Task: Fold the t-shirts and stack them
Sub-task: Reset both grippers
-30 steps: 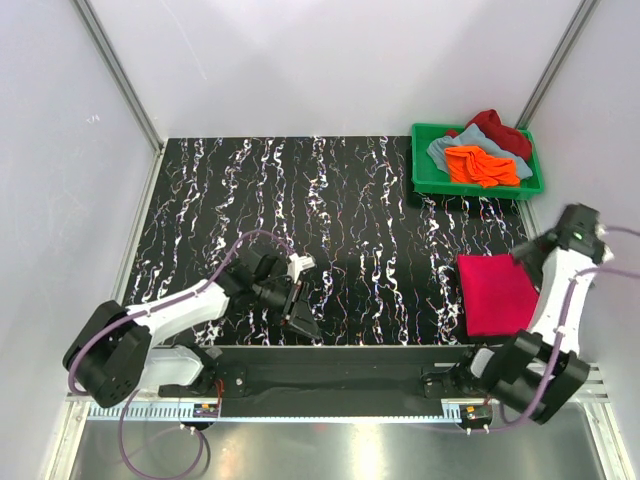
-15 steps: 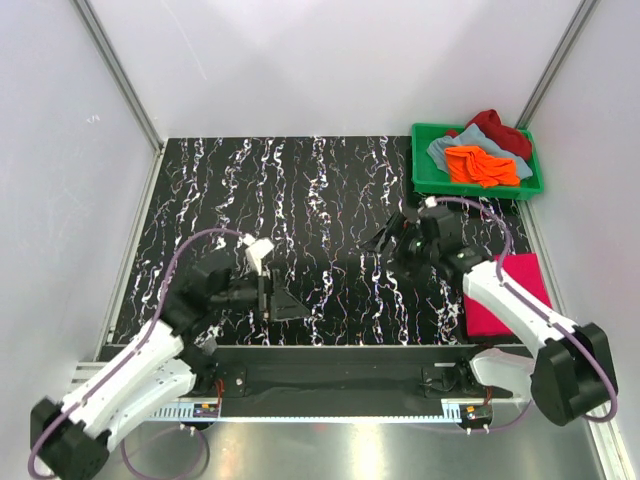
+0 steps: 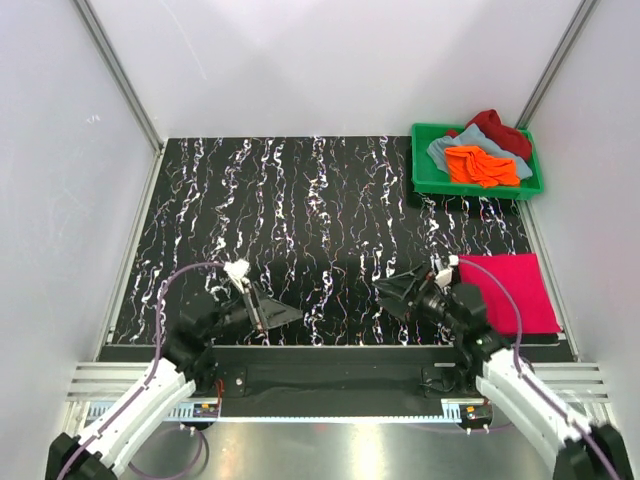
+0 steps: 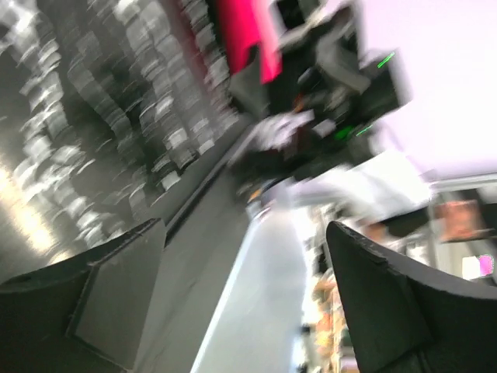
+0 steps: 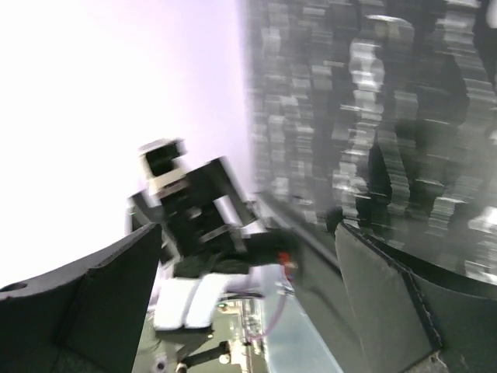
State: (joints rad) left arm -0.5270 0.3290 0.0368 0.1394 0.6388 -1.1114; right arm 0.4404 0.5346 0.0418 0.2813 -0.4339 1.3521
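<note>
You have four t-shirts in view. One pinkish-red t-shirt (image 3: pixel 510 290) lies folded flat in a neat rectangle at the near right corner of the bench (image 3: pixel 300 200), with its right side along the bench's right edge. The other three are bunched in the single green crate (image 3: pixel 425 186) at the far right corner: one orange shirt (image 3: pixel 480 165) on top at the front, one grey-blue shirt (image 3: pixel 445 150) under it to the left, and one dark red shirt (image 3: pixel 500 128) spilling over the crate's far rim.

Both of your arms sit low by the near edge. Your left gripper (image 3: pixel 278 314) is just left of the middle of that edge, fingers spread wide and holding nothing. Your right gripper (image 3: pixel 392 293) is just left of the pinkish-red t-shirt without touching it, fingers also wide apart and empty. The two grippers point toward each other. Both wrist views are heavily blurred.
</note>
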